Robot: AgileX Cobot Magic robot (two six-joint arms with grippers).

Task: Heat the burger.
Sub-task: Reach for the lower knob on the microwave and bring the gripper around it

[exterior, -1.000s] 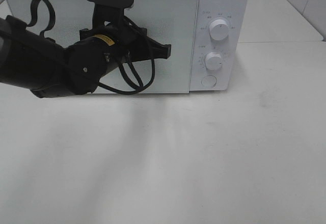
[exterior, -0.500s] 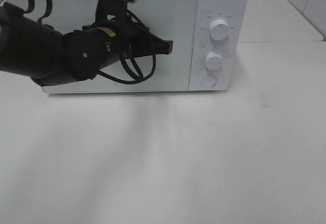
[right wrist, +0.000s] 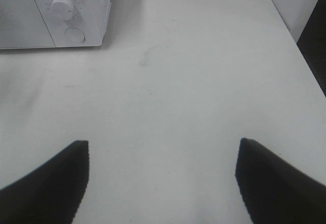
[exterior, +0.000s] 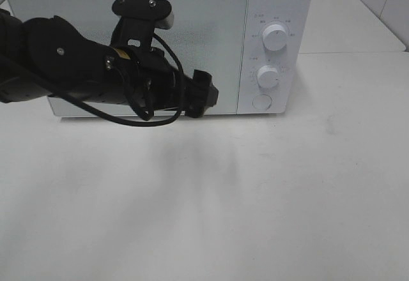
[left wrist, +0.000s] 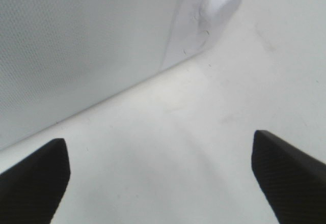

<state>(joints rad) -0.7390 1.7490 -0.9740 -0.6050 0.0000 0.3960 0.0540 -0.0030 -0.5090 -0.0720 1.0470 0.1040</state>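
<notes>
The burger is out of sight. With the microwave (exterior: 217, 32) shut, we should draw our spread left claw (exterior: 206, 94) back from it, away to the left; our right claw (right wrist: 162, 178) is spread too.

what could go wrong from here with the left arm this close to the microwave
1. The left pincer hangs open right in front of the closed microwave door; a careless move could knock or scrape it.
2. The burger shows in no view, so whether it is inside cannot be told; turning the lower knob now might run the oven empty.
</notes>
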